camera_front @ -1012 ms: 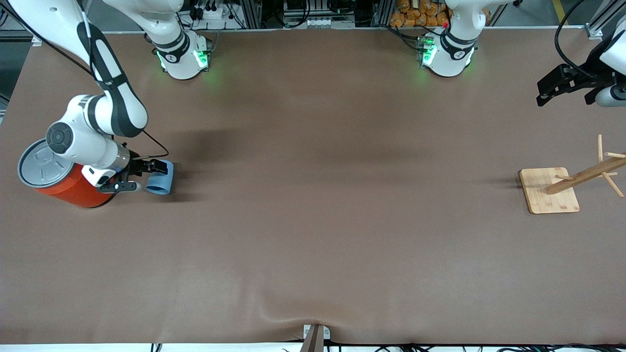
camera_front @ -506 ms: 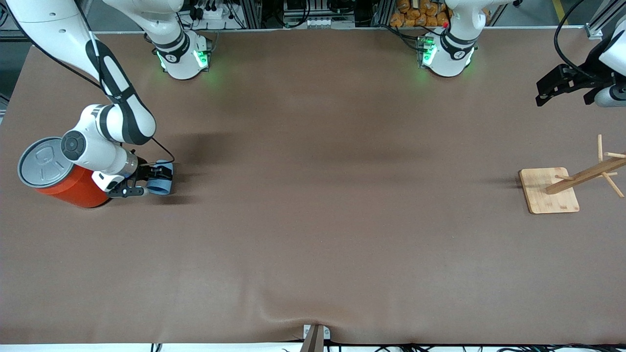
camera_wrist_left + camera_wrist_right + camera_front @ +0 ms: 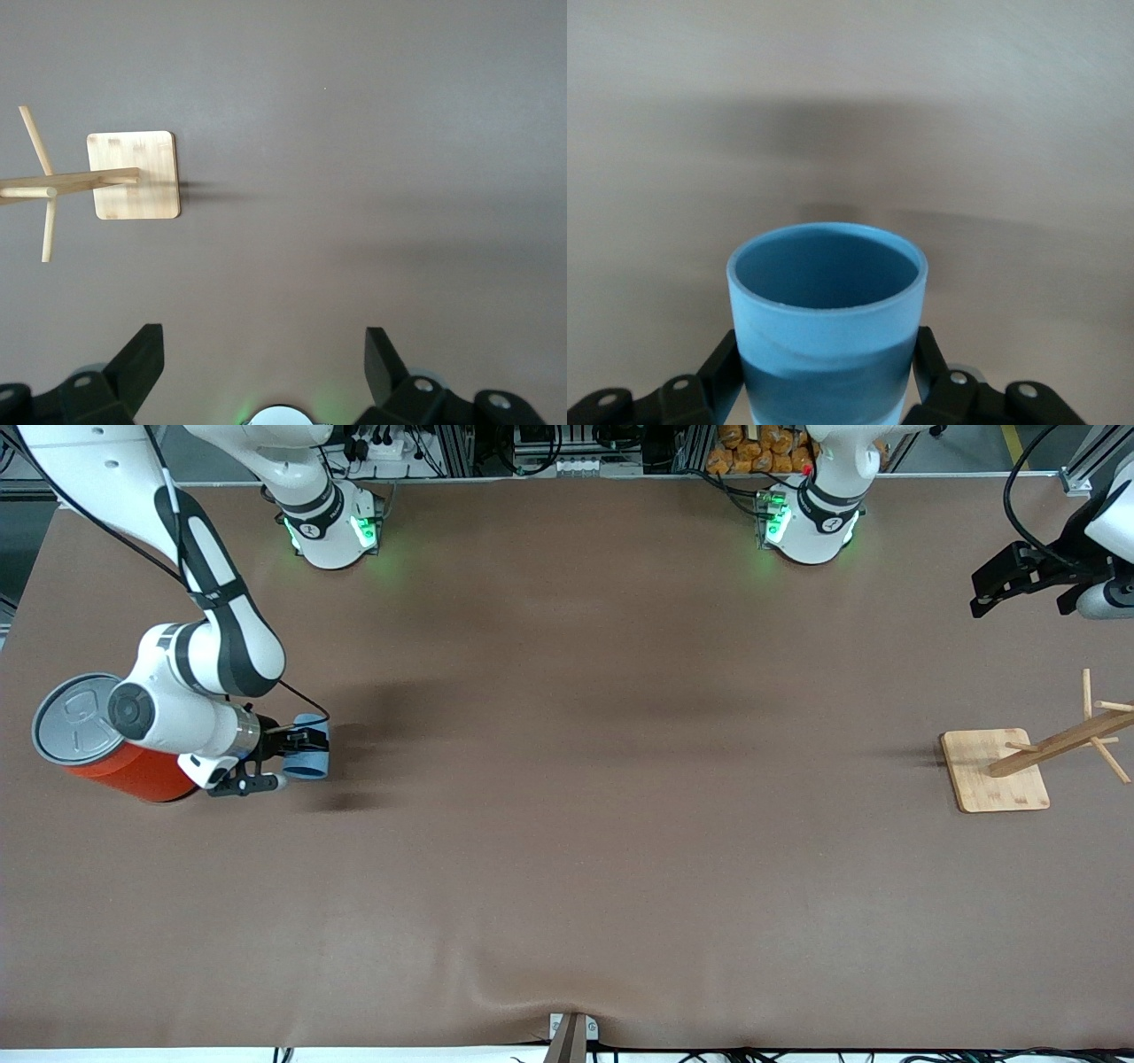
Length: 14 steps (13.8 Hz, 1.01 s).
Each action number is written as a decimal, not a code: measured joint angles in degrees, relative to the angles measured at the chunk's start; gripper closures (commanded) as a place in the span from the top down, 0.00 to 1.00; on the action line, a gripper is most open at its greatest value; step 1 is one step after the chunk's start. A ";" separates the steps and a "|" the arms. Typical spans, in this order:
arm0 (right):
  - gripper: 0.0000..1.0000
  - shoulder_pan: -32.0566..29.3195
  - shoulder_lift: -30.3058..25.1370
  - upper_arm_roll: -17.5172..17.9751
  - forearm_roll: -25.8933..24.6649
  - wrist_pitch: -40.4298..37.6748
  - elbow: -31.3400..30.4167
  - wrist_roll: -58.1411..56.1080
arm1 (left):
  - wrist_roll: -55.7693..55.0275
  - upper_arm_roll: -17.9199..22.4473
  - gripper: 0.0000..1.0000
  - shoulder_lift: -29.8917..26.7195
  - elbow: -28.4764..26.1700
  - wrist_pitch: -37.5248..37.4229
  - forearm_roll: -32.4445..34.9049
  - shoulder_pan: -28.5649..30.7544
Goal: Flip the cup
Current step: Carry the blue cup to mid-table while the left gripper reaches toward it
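The small light-blue cup point(image 3: 314, 758) is clamped between the fingers of my right gripper point(image 3: 292, 759), just above the table beside the orange can point(image 3: 133, 772). Its shadow lies apart from it on the cloth. In the right wrist view the cup point(image 3: 827, 319) shows its blue inside, with the mouth facing toward the wrist camera, and a black finger point(image 3: 719, 372) presses on each side of it. My left gripper point(image 3: 985, 595) is open and empty, waiting high over the left arm's end of the table; it also shows in the left wrist view point(image 3: 263, 354).
The large orange can has a grey pull-tab lid point(image 3: 75, 717) and stands close to the right arm's wrist. A wooden peg rack on a square base point(image 3: 992, 775) stands at the left arm's end, and it also shows in the left wrist view point(image 3: 135, 174).
My right gripper has shut on the cup, lifted it a little off the cloth and carried it slightly toward the left arm's end. The left arm has not moved.
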 measured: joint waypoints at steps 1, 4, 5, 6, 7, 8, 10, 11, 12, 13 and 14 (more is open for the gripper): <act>0.00 1.40 -0.14 0.07 0.43 -5.60 4.68 -0.61 | 0.00 0.00 1.00 0.00 0.00 0.00 0.00 0.00; 0.00 5.96 -0.31 0.28 1.01 -14.48 15.79 -6.68 | 0.00 0.00 1.00 0.00 0.00 0.00 0.00 0.00; 0.00 8.14 -0.31 0.35 1.04 -14.93 17.98 -7.78 | 0.00 0.00 1.00 0.00 0.00 0.00 -0.15 0.00; 0.00 10.77 -0.28 0.42 1.04 -14.51 19.28 -8.18 | 0.00 0.00 1.00 0.00 -0.03 -0.01 -0.54 0.01; 0.00 13.47 -0.19 0.48 1.03 -13.08 19.87 -8.36 | 0.00 0.00 1.00 0.00 -0.16 -0.04 -0.97 0.01; 0.00 16.41 0.07 0.52 0.99 -11.44 20.31 -9.00 | 0.00 -0.01 1.00 0.01 -0.47 -0.04 -1.64 0.01; 0.00 22.51 1.52 0.51 -1.37 -9.26 22.03 -12.59 | 0.00 -0.03 1.00 0.12 -1.55 0.08 -3.15 0.00; 0.00 25.32 2.86 0.52 -3.76 -8.05 23.33 -14.67 | 0.00 -0.05 1.00 0.23 -2.10 0.34 -3.41 -0.02; 0.00 27.95 4.48 0.53 -5.36 -5.89 24.28 -16.63 | 0.00 -0.09 1.00 0.32 -2.70 0.62 -3.70 -0.05; 0.00 30.68 6.35 0.50 -6.37 -2.62 24.83 -18.19 | 0.00 -0.13 1.00 0.42 -3.36 0.87 -4.63 -0.08; 0.00 33.30 8.30 0.47 -7.43 0.88 25.04 -19.09 | 0.00 -0.18 1.00 0.52 -4.19 1.31 -6.12 -0.10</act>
